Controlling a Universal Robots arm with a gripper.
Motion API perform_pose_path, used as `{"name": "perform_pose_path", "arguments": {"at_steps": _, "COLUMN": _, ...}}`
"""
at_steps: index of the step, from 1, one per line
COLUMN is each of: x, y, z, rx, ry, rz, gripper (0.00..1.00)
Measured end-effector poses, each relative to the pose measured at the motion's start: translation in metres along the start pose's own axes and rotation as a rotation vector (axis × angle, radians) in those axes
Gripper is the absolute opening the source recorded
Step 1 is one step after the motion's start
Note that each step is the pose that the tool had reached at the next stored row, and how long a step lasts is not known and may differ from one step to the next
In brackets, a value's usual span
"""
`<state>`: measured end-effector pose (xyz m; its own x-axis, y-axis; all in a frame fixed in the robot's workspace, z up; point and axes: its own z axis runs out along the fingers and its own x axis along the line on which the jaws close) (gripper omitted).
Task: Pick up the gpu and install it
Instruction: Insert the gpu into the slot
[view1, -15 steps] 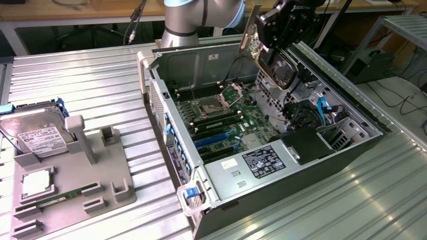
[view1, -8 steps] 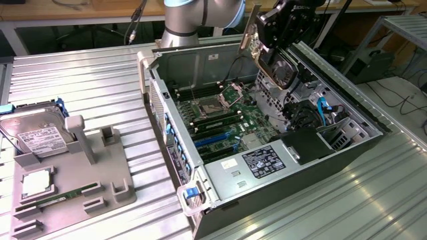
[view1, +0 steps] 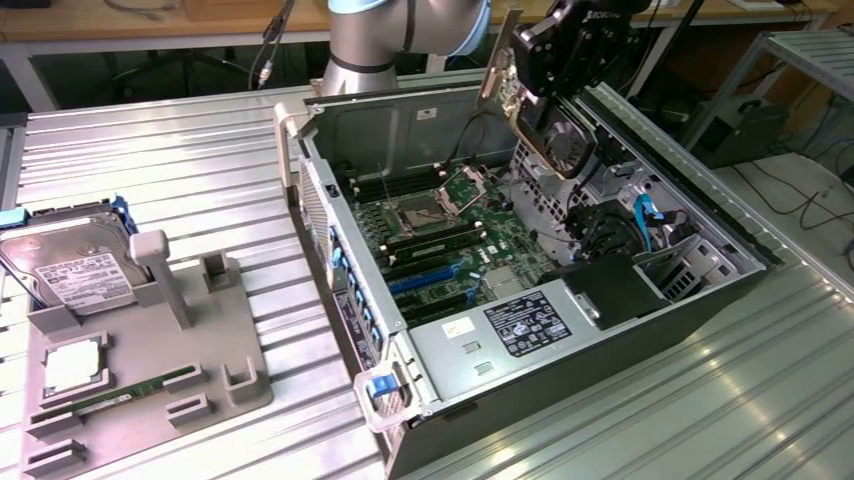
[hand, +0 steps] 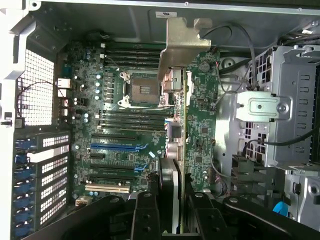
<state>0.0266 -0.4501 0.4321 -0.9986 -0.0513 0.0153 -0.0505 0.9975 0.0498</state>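
The gpu (view1: 562, 143) hangs on edge above the open computer case (view1: 350, 300), its round fan facing the exterior view's front left and its silver bracket (view1: 502, 66) pointing up and away. My gripper (view1: 545, 95) is shut on the card's upper edge. In the wrist view the gpu (hand: 200, 125) is seen edge-on as a green board with its bracket (hand: 180, 45) at the far end, held between my black fingers (hand: 145, 215). It hovers over the motherboard (hand: 120, 95), beside the blue expansion slot (hand: 117, 147), clear of the board.
A grey fixture (view1: 200, 350) at the exterior view's left holds a silver hard drive (view1: 80, 270), a processor chip (view1: 74, 365) and a green memory stick (view1: 120, 392). A metal drive cage (hand: 280, 110) and loose cables crowd the case beside the card.
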Motion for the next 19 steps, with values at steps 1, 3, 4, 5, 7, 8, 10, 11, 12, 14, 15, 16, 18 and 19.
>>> {"name": "perform_pose_path", "arguments": {"at_steps": 1, "x": 0.0, "y": 0.0, "z": 0.0, "rx": 0.0, "ry": 0.0001, "rz": -0.002, "gripper": 0.28}}
{"name": "perform_pose_path", "arguments": {"at_steps": 3, "x": 0.0, "y": 0.0, "z": 0.0, "rx": 0.0004, "ry": 0.0012, "rz": -0.023, "gripper": 0.28}}
{"name": "perform_pose_path", "arguments": {"at_steps": 4, "x": 0.0, "y": 0.0, "z": 0.0, "rx": 0.0007, "ry": 0.0023, "rz": -0.046, "gripper": 0.28}}
{"name": "perform_pose_path", "arguments": {"at_steps": 5, "x": 0.0, "y": 0.0, "z": 0.0, "rx": 0.0009, "ry": 0.0032, "rz": -0.064, "gripper": 0.28}}
{"name": "perform_pose_path", "arguments": {"at_steps": 7, "x": 0.0, "y": 0.0, "z": 0.0, "rx": 0.0015, "ry": 0.005, "rz": -0.1, "gripper": 0.28}}
{"name": "perform_pose_path", "arguments": {"at_steps": 8, "x": 0.0, "y": 0.0, "z": 0.0, "rx": 0.0018, "ry": 0.0059, "rz": -0.118, "gripper": 0.28}}
{"name": "perform_pose_path", "arguments": {"at_steps": 10, "x": 0.0, "y": 0.0, "z": 0.0, "rx": 0.0024, "ry": 0.0078, "rz": -0.157, "gripper": 0.28}}
{"name": "perform_pose_path", "arguments": {"at_steps": 11, "x": 0.0, "y": 0.0, "z": 0.0, "rx": 0.0027, "ry": 0.0088, "rz": -0.177, "gripper": 0.28}}
{"name": "perform_pose_path", "arguments": {"at_steps": 12, "x": 0.0, "y": 0.0, "z": 0.0, "rx": 0.0031, "ry": 0.0103, "rz": -0.207, "gripper": 0.28}}
{"name": "perform_pose_path", "arguments": {"at_steps": 14, "x": 0.0, "y": 0.0, "z": 0.0, "rx": 0.0039, "ry": 0.0127, "rz": -0.254, "gripper": 0.28}}
{"name": "perform_pose_path", "arguments": {"at_steps": 15, "x": 0.0, "y": 0.0, "z": 0.0, "rx": 0.0047, "ry": 0.0152, "rz": -0.305, "gripper": 0.28}}
{"name": "perform_pose_path", "arguments": {"at_steps": 16, "x": 0.0, "y": 0.0, "z": 0.0, "rx": 0.0053, "ry": 0.0171, "rz": -0.343, "gripper": 0.28}}
{"name": "perform_pose_path", "arguments": {"at_steps": 18, "x": 0.0, "y": 0.0, "z": 0.0, "rx": 0.0058, "ry": 0.019, "rz": -0.381, "gripper": 0.28}}
{"name": "perform_pose_path", "arguments": {"at_steps": 19, "x": 0.0, "y": 0.0, "z": 0.0, "rx": 0.0061, "ry": 0.0199, "rz": -0.4, "gripper": 0.28}}
